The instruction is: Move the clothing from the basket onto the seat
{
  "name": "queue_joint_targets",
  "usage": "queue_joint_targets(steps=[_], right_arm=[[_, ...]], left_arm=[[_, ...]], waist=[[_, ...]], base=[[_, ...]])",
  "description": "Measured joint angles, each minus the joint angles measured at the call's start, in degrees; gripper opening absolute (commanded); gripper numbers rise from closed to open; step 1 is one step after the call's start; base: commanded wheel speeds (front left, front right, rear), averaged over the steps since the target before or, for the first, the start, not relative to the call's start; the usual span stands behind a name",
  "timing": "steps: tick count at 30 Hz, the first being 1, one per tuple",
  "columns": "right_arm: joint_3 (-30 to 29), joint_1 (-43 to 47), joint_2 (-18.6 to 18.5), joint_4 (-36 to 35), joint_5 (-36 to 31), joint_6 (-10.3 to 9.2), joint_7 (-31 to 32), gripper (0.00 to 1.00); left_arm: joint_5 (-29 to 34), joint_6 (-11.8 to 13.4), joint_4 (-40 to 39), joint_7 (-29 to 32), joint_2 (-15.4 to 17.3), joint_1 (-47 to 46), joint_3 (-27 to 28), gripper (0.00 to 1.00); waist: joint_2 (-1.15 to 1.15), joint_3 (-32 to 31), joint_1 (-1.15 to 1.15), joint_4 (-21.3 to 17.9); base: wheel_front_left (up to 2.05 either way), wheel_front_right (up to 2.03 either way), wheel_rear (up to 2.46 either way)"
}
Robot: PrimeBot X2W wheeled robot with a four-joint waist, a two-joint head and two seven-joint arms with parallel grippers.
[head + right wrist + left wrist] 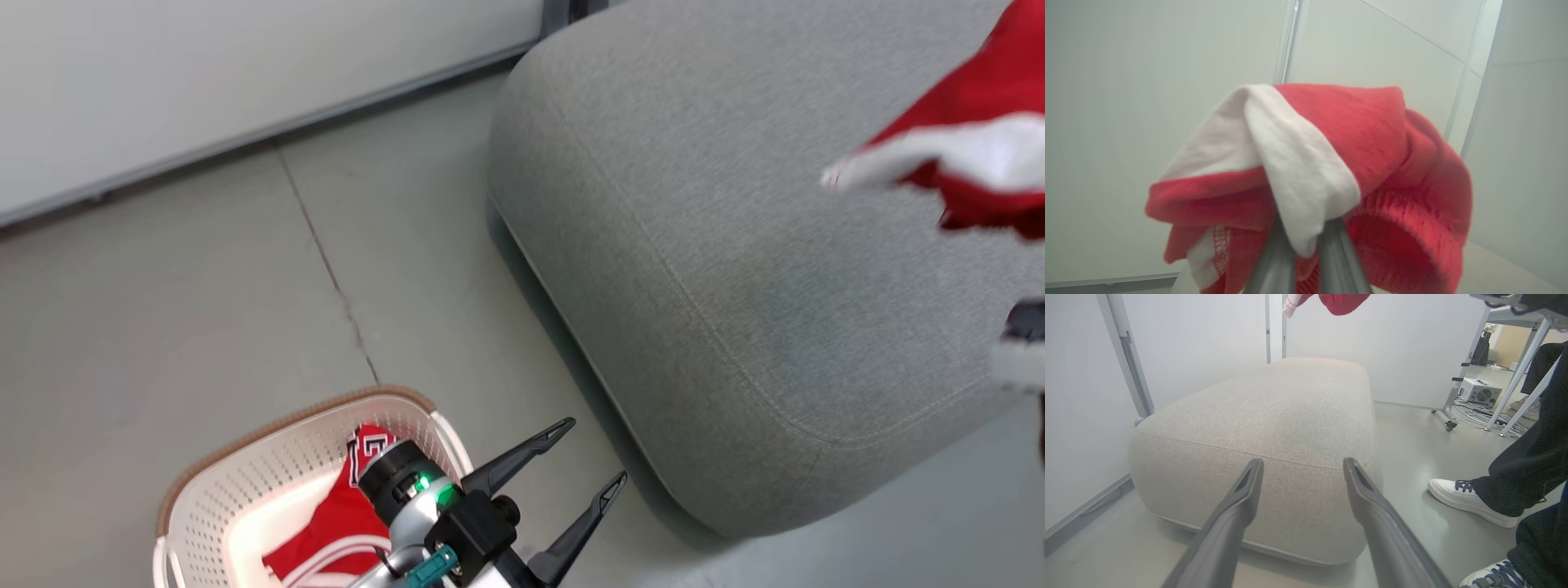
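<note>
My right gripper (1306,245) clamps a red jersey (1372,134) above the seat (735,245), while my left gripper (594,451) hangs spread wide by the basket (269,457).

Red clothing (1380,134) with white trim, cream perforated basket (261,469) with brown rim, grey woven seat (735,269).

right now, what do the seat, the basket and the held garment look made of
Seat: matte grey woven upholstery; weave and stitched seam show. Basket: likely smooth cream plastic; perforated walls, brown woven-look rim. Garment: soft red knit cloth, probably synthetic; white trim, folds loosely.
</note>
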Motion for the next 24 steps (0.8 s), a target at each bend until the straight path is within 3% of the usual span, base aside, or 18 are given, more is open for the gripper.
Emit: queue_joint_targets(steps=[7, 12, 17, 24], right_arm=[[-2.1, -15.4, -4.4, 7.2, 3.5, 0.0, 0.0, 0.0], [-4.3, -24.9, -7.2, 20.5, 7.4, 0.0, 0.0, 0.0], [-6.1, -33.4, -10.7, 33.4, 10.3, 0.0, 0.0, 0.0], [-5.1, -40.0, -14.6, 45.9, 8.8, 0.0, 0.0, 0.0]], left_arm=[[0.3, 0.0, -0.7, 0.0, 3.9, -4.8, -2.2, 1.0], [1.6, 0.0, -1.1, 0.0, 6.5, -8.7, -4.6, 1.0], [1.7, 0.0, -1.8, 0.0, 7.2, -11.4, -5.7, 1.0], [2.6, 0.0, -2.6, 0.0, 7.1, -13.6, -6.2, 1.0]], waist=[[0.0, 7.4, 0.0, 1.1], [0.0, 13.2, 0.0, 2.2], [0.0, 18.2, 0.0, 4.0], [0.0, 22.7, 0.0, 7.8]], base=[[0.0, 0.0, 0.0], [0.0, 0.0, 0.0], [0.0, 0.0, 0.0], [0.0, 0.0, 0.0]])
